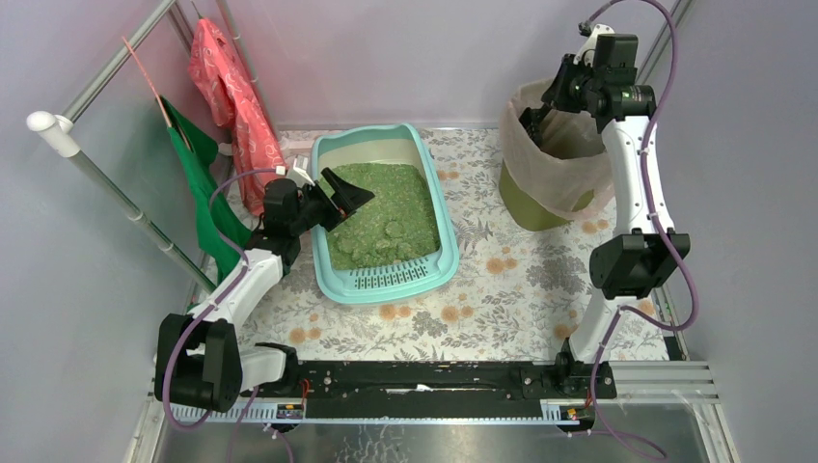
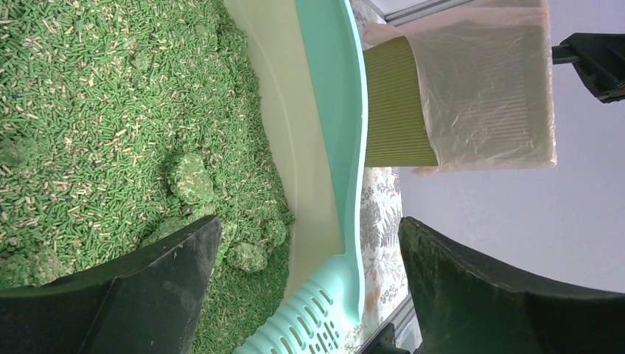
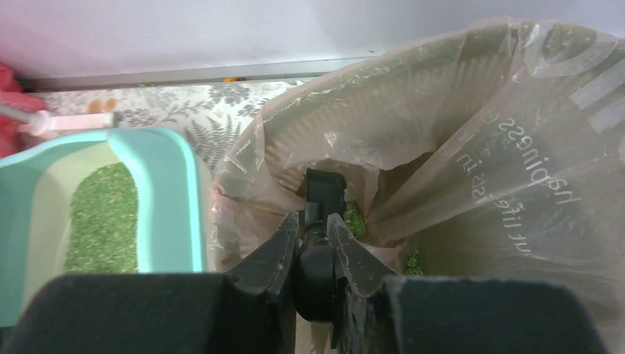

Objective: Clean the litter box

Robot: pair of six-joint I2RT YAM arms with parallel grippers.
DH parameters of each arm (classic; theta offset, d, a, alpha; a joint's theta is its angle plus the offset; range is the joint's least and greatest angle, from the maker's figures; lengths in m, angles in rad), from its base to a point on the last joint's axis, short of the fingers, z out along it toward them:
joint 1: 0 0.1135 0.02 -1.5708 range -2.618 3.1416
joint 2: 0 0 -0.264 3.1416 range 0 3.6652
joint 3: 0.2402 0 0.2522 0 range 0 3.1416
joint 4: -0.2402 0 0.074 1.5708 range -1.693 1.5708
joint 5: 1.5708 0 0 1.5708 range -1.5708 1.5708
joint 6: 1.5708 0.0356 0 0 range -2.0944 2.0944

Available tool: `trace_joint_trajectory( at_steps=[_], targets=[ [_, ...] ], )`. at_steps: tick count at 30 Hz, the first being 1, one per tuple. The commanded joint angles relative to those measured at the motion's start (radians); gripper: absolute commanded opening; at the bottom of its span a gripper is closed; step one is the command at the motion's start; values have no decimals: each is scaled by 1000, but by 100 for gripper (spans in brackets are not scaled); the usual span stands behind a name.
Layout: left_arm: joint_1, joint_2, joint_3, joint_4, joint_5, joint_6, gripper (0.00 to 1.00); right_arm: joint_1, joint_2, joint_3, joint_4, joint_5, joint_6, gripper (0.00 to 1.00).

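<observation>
The litter box point(image 1: 440, 212) is a pale turquoise tray on the floral mat, filled with green granules point(image 1: 381, 207), with its slotted step point(image 1: 391, 279) at the near end. Several green clumps point(image 2: 191, 179) lie in the granules near that step. My left gripper point(image 1: 349, 201) hovers open over the box's left side; in the left wrist view it point(image 2: 309, 225) holds nothing. My right gripper point(image 1: 535, 121) reaches into the bag-lined bin point(image 1: 540, 207). In the right wrist view it point(image 3: 313, 221) is shut on a black tool handle point(image 3: 324, 192), whose far end is in the bag.
The beige bag point(image 3: 472, 147) holds a few green bits point(image 3: 354, 217). A red cloth point(image 1: 227, 96) and a green cloth point(image 1: 203, 183) hang from a metal rail point(image 1: 106, 183) at the left. Walls close in the back and right. The arms' black base bar point(image 1: 434, 381) runs along the near edge.
</observation>
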Motion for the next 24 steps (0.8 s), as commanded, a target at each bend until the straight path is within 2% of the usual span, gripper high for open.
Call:
trace_joint_trajectory(
  at_steps=[1, 5, 16, 24],
  targets=[
    [-4, -2, -9, 58, 7, 9, 99, 16, 1, 46, 100, -168, 97, 0],
    [-4, -4, -11, 57, 7, 10, 99, 23, 14, 52, 121, -222, 134, 0],
    [-3, -2, -9, 41, 2, 21, 99, 116, 99, 100, 136, -212, 145, 0],
    [-3, 6, 1, 28, 3, 27, 99, 111, 93, 159, 102, -99, 100, 0]
  ],
)
